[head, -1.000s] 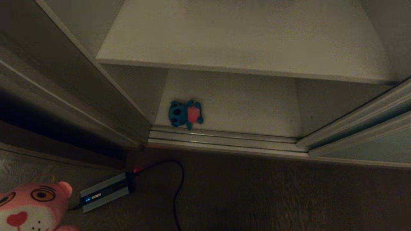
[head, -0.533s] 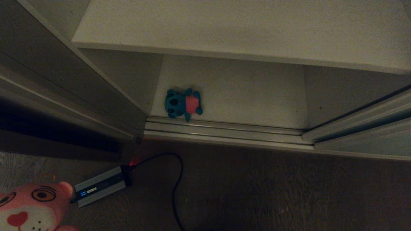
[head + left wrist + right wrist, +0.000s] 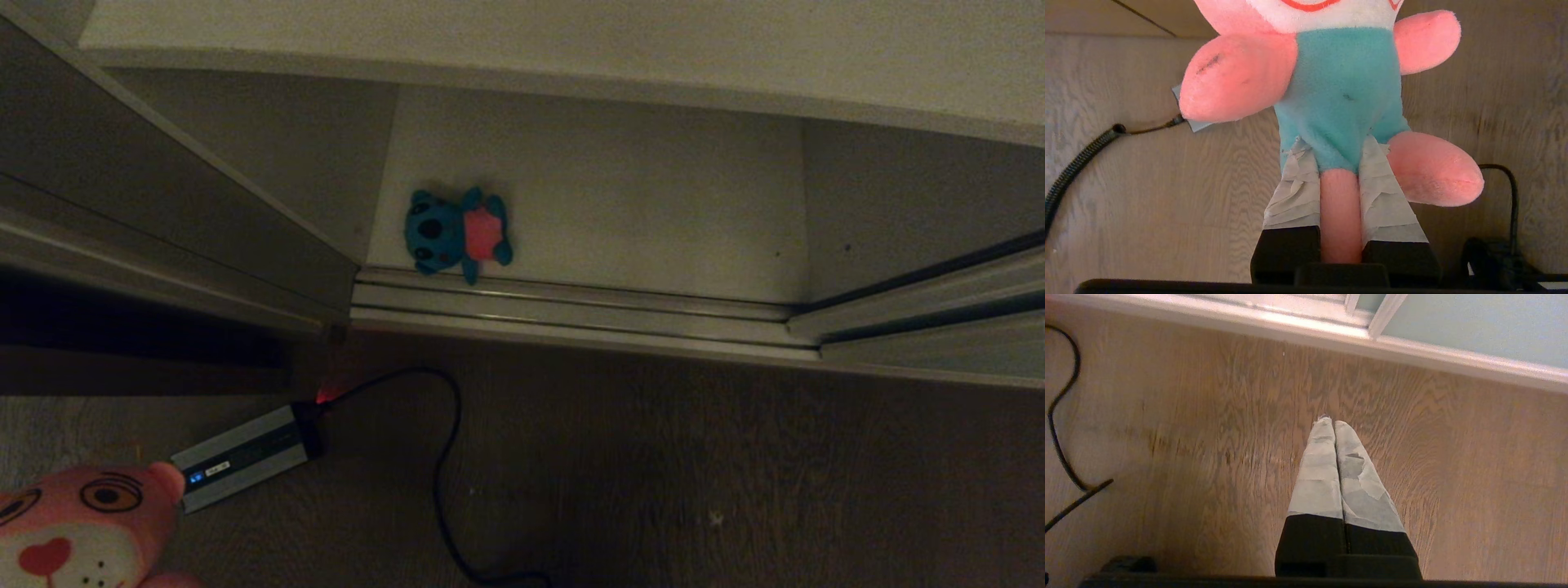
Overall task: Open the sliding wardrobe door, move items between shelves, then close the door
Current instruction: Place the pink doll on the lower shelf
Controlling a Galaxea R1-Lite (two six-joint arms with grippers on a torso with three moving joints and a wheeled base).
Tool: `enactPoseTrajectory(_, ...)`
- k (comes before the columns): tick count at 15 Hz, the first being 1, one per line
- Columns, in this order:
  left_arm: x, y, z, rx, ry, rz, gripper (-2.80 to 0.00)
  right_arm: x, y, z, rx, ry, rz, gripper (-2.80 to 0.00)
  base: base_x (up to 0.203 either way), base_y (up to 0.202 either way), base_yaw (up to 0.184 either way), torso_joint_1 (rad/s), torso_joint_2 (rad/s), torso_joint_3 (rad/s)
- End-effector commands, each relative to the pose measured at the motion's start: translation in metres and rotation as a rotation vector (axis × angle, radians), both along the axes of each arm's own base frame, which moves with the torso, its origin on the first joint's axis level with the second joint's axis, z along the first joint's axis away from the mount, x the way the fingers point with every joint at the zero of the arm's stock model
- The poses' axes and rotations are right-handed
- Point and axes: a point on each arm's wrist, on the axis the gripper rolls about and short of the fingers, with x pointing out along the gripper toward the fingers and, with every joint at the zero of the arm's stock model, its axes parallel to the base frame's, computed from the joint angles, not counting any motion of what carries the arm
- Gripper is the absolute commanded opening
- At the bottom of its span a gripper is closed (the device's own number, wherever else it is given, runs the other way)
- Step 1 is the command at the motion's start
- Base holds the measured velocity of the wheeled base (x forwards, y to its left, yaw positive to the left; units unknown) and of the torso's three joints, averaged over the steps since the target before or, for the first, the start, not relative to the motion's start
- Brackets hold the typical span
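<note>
My left gripper (image 3: 1334, 141) is shut on the pink plush toy (image 3: 1339, 94), its taped fingers (image 3: 1298, 183) pinching the lower body and one leg below the teal shirt. The toy's head (image 3: 73, 531) shows at the bottom left corner of the head view, above the floor. The teal-blue plush with a pink shirt (image 3: 457, 233) lies on the lowest shelf (image 3: 620, 196), close to the floor track (image 3: 571, 314). A higher shelf (image 3: 571, 37) juts out above it. The sliding wardrobe door (image 3: 955, 355) stands slid to the right. My right gripper (image 3: 1333, 422) hangs shut and empty over the wood floor.
A grey box with a blue light (image 3: 241, 461) lies on the wood floor (image 3: 694, 474) in front of the wardrobe, with a black cable (image 3: 445, 457) looping from it. A dark panel (image 3: 147, 204) bounds the opening on the left. A coiled cable (image 3: 1073, 167) lies beside the held toy.
The whole head view has shifted: the wardrobe and floor box slid up and left in the picture, showing less upper shelf and more floor. The pink toy stays held.
</note>
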Motion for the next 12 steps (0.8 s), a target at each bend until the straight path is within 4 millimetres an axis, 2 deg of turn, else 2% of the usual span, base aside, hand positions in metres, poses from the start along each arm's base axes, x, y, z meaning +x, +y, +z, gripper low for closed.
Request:
enactPoseTrajectory(1, 0.0001, 0.0, -0.0001, 0.0, 0.003, 0.001, -2.8, 0.0002, 0.0, -0.001, 0.0, 0.003, 0.0, -2.8, 0.0, 0.0, 0.0, 0.005, 0.01, -0.201)
enactPoseTrajectory(7, 0.0001, 0.0, 0.0001, 0.006, 0.001, 0.0, -2.8, 0.0003, 0.0, -0.0011, 0.0, 0.003, 0.001, -2.8, 0.0, 0.0, 0.0, 0.002, 0.0, -0.185)
enactPoseTrajectory(12, 0.0026, -0.0004, -0.0002, 0.125, -0.041, -0.032, -2.8, 0.0002, 0.0, -0.0009, 0.0, 0.003, 0.0, -2.8, 0.0, 0.0, 0.0, 0.001, 0.0, -0.026)
